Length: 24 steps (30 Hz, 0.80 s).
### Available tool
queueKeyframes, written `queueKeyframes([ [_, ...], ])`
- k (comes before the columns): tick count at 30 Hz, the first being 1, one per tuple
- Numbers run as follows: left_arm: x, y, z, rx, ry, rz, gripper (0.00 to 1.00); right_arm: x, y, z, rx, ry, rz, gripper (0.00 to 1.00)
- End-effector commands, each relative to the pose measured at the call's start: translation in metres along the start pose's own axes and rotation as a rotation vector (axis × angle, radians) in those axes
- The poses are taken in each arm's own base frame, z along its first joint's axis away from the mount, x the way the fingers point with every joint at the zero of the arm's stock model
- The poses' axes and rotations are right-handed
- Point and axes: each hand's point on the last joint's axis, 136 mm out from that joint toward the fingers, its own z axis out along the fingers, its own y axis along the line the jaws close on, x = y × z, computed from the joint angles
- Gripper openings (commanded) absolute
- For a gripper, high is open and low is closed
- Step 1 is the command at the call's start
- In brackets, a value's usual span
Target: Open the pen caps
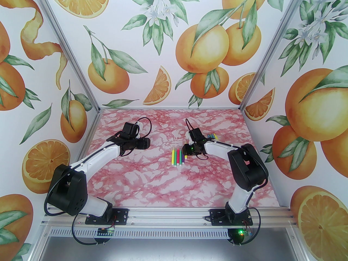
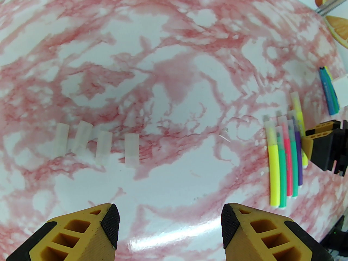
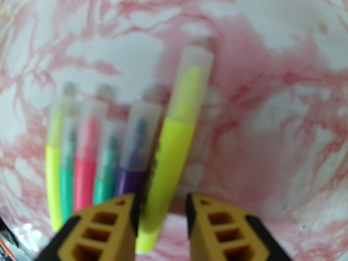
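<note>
Straddling a yellow pen (image 3: pixel 174 145) beside the row of capped pens (image 3: pixel 89 151), the right gripper (image 3: pixel 160 208) had its jaws close around the barrel (pinching or not, I could not tell). The left gripper (image 2: pixel 170 224) hovered spread and empty. Next, probably: clamp firmly, then pull off its cap (image 3: pixel 194 77).

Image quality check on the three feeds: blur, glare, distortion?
Right wrist: soft throughout, the yellow pen at the right gripper and the capped row beside it smeared. Left wrist: sharp, heavy fisheye bend, glare streak on the table. Top external: sharp, evenly lit.
</note>
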Motion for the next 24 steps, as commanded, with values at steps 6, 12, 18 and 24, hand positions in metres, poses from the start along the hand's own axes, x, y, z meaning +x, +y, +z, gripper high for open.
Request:
queueKeyframes([
  [6, -0.002, 0.000, -0.003, -0.001, -0.021, 0.015, 0.66, 0.000, -0.011, 0.002, 0.089, 0.002, -0.003, 0.34],
  [12, -0.001, 0.000, -0.003, -0.003, -0.016, 0.015, 0.66, -0.001, -0.027, -0.005, 0.205, 0.012, -0.028, 0.34],
  [18, -0.001, 0.000, -0.002, 0.000, -0.015, 0.011, 0.66, 0.000, -0.040, -0.013, 0.302, 0.031, -0.057, 0.33],
  [24, -0.001, 0.000, -0.003, -0.001, -0.018, 0.011, 0.66, 0.003, -0.038, -0.014, 0.321, 0.062, -0.087, 0.34],
])
